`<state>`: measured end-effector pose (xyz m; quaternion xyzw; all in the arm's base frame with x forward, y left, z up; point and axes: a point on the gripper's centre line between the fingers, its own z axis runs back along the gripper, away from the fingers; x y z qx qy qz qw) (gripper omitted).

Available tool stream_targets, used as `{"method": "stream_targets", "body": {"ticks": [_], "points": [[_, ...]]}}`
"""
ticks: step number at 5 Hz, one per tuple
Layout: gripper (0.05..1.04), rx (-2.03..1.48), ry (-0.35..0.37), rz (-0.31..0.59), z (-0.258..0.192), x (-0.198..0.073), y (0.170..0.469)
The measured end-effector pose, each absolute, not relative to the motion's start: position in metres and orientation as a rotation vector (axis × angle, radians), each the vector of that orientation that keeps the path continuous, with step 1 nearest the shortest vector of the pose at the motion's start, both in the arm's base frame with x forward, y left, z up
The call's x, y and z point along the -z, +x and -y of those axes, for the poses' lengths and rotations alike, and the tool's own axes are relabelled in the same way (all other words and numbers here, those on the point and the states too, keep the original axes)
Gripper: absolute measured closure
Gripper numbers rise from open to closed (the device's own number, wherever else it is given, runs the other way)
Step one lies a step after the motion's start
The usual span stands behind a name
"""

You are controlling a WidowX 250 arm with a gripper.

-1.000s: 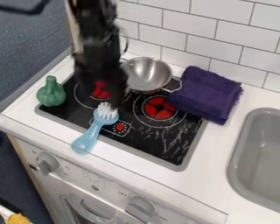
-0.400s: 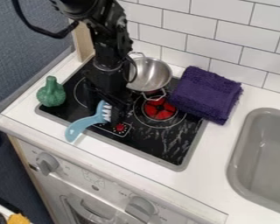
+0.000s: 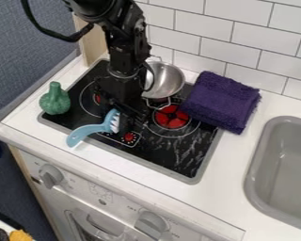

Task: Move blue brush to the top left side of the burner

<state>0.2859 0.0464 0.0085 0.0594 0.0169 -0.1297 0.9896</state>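
See blue brush [image 3: 86,132] at burner's [image 3: 177,157] near-left edge, handle out over bench [image 3: 232,172]. Prob. light, stiff, slick-ish, w/ springy bristles [image 3: 115,123]. Best gripped at neck [image 3: 105,127]. Can't tell claw [image 3: 129,123] open vs. closed, right by bristles.

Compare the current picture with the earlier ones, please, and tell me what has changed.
The brush has turned: its handle swung toward the picture's left, and its bristles, once facing up, now face right, toward the gripper. Whether it has been grasped I cannot tell. The pot has turned clockwise and shifted slightly right. The towel and green toy stayed put.
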Motion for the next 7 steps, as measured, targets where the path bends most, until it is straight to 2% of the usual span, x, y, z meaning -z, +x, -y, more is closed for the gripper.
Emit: {"method": "stream_targets", "body": {"ticks": [1, 2, 3, 4, 5, 7], "points": [[0.556, 0.183, 0.054, -0.021, -0.052, -0.030, 0.306], [0.557, 0.059, 0.012, -0.006, -0.080, -0.045, 0.351], [0.557, 0.015, 0.022, -0.005, -0.088, -0.052, 0.391], [0.557, -0.021, 0.022, 0.008, -0.089, -0.060, 0.409], [0.557, -0.029, 0.032, 0.010, -0.090, -0.062, 0.410], [0.557, -0.068, 0.113, 0.023, -0.101, -0.050, 0.406]]}}
